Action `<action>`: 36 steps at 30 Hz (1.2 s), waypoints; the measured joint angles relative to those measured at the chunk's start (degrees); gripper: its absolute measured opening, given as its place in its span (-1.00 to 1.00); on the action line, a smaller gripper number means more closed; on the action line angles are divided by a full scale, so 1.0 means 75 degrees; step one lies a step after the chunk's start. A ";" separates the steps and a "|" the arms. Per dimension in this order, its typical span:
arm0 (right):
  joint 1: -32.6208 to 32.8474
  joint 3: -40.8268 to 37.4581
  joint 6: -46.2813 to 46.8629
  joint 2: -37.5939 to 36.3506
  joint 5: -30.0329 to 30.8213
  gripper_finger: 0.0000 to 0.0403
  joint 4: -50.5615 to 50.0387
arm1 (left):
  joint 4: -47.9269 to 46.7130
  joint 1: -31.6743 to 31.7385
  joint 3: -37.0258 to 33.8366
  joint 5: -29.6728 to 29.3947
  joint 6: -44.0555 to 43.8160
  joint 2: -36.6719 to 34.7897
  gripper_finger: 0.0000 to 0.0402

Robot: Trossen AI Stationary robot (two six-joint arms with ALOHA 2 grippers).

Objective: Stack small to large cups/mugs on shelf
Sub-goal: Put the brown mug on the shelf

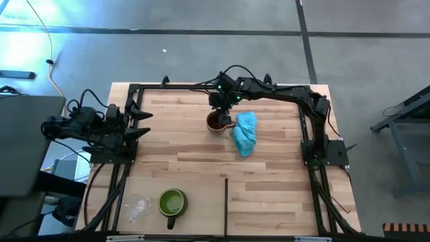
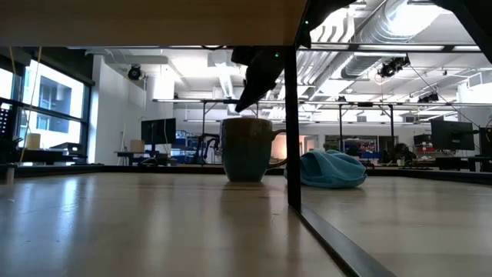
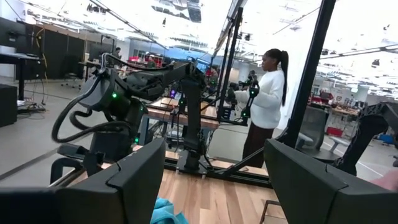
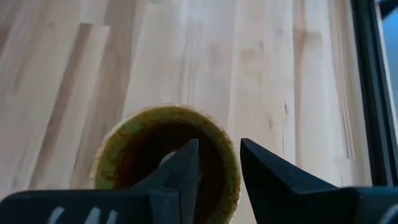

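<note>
My right gripper (image 4: 219, 163) hangs straight over the brown mug (image 4: 166, 163), looking down into its dark inside. Both fingers are still just above the rim, not yet around the wall. The mug stands on the pale wooden table top, near its black-railed edge.

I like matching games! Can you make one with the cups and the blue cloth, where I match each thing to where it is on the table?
Things:
1. brown mug
2. green mug
3. clear cup
4. blue cloth

Places:
A. near the front edge, just left of the green mug
B. under the right gripper, fingers just above its rim
C. lying just right of the brown mug
D. near the front edge, handle pointing forward

Pairs: 1-B, 2-D, 3-A, 4-C
</note>
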 joint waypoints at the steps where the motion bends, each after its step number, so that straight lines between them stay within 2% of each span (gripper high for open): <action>1: 0.0000 -0.0002 0.0040 0.0018 0.0066 -0.45 -0.0039 | -0.0008 0.0000 0.0000 0.0000 0.0000 0.0000 0.30; 15: 0.0066 -0.0006 0.0685 0.0452 0.0582 -0.45 -0.0096 | -0.0017 0.0000 0.0003 0.0003 0.0000 0.0017 0.30; 24: 0.0064 -0.0006 0.0747 0.0449 0.0592 -0.46 -0.0044 | -0.0133 0.0000 0.0003 0.0006 -0.0021 0.0017 0.30; 36: 0.0048 -0.0006 0.1388 0.0448 0.0600 -0.80 -0.0209 | -0.0180 0.0000 0.0003 0.0026 -0.0024 0.0017 0.30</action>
